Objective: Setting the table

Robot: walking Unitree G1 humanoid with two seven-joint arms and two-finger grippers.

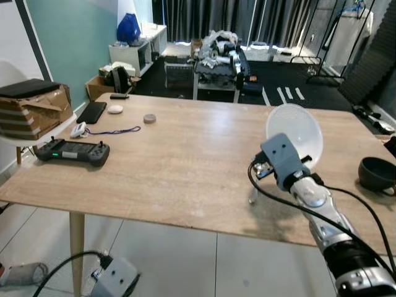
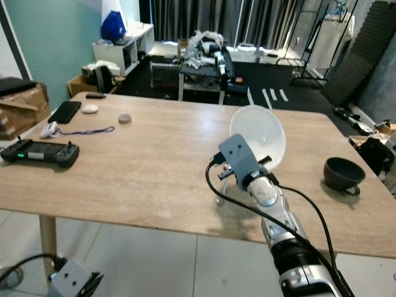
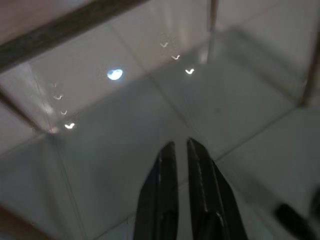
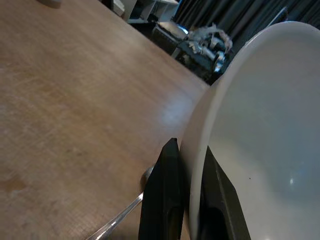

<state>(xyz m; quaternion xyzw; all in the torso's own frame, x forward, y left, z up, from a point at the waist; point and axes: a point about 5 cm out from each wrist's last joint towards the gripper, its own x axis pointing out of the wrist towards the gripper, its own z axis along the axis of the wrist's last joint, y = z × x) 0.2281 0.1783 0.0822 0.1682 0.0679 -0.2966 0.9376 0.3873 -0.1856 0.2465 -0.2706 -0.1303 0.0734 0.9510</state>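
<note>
Pinched by its rim between my right gripper's fingers, the white bowl stood tilted on edge above the wooden table's near right, where a spoon lay; it looked stiff, slick and breakable, so a rim hold seemed best, while my left gripper hung pressed together over the floor.

The bowl is plain white. The tabletop is pale wood grain; the mug and game controller are black.
</note>
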